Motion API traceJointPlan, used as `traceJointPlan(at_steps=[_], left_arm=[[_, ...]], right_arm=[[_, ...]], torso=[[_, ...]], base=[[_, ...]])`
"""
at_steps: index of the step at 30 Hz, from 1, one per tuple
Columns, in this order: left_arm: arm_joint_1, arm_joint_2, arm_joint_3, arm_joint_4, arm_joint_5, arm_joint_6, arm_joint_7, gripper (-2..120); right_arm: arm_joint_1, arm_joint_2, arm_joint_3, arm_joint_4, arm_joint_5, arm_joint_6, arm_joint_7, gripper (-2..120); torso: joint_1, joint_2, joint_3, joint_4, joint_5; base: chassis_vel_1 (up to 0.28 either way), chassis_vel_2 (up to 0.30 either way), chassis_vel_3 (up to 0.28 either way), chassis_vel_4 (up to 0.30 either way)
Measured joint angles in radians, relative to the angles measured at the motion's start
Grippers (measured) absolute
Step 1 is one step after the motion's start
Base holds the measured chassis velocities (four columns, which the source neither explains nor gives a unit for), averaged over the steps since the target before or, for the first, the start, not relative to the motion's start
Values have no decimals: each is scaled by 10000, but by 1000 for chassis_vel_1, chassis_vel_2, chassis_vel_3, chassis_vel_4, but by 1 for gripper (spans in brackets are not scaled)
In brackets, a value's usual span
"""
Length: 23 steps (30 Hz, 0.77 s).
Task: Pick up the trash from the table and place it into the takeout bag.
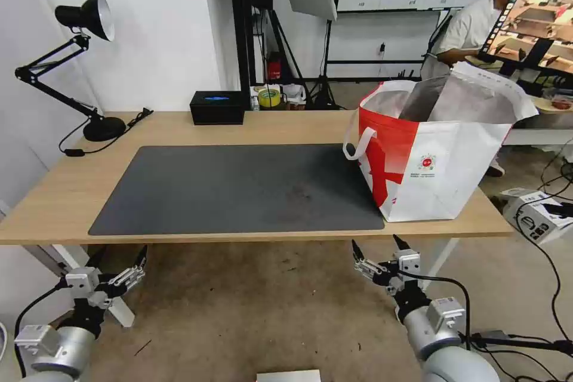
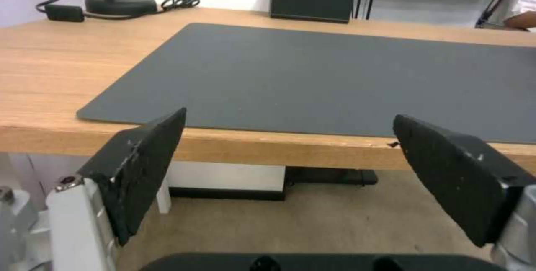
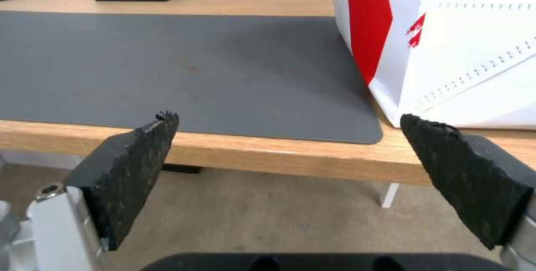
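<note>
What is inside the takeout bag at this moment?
The takeout bag stands open on the table. Its silvery lining shows at the mouth; whatever lies lower is hidden by the bag's walls, so any trash inside cannot be confirmed.

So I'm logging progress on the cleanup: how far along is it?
It looks finished or close to it. The mat on the table carries no trash, and the bag stands upright at its right end. Nothing is in hand: the left pincer and right pincer hang open below the front edge. The bag's contents can't be seen.
</note>
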Motion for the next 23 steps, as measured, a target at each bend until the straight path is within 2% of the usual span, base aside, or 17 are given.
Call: traceJointPlan(at_steps=[23], left_arm=[[-26,13,19,4,-1,5,-11,100]], right_arm=[[0,0,0,0,0,0,0,100]], torso=[[0,0,0,0,0]], base=[[0,0,0,0]])
